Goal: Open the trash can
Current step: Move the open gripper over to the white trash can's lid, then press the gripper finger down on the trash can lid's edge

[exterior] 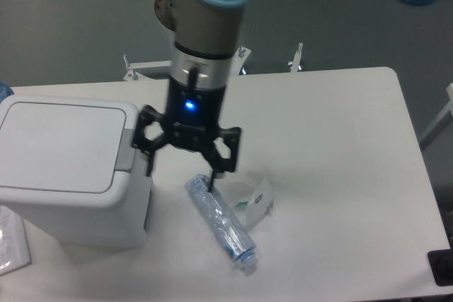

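Approaching the trash can (67, 167) at left of frame, gripper (181, 167) spread open; next, pressing its grey bar (128, 148).

Grey arm (207, 40), lt-blue caps, blk gripper (180, 165), blue LED

I can read no text, brand, number or sign anywhere in my camera view. The crushed bottle (221, 223) carries no legible label, and the clear wrapper (256, 199) beside it shows only a small green mark, too blurred for me to make out.
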Motion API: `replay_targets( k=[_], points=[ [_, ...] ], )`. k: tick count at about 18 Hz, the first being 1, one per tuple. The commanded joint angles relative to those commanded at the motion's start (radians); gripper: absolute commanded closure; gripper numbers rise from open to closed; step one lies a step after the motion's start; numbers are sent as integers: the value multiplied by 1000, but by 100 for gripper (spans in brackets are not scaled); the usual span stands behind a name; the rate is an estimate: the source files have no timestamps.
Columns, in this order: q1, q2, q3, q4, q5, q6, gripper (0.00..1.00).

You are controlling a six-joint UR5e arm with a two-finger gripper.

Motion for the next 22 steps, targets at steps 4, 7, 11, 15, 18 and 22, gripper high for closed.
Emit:
replay_targets(
  k=[4,7,11,15,18,22],
  points=[
    [3,37,-121,150,3,6,0],
    [5,40,-155,183,8,12,0],
    [6,42,-155,186,9,12,0],
    [9,42,-154,195,12,17,0],
    [8,42,-155,196,29,18,0],
    [6,42,-160,196,34,18,0]
  ],
)
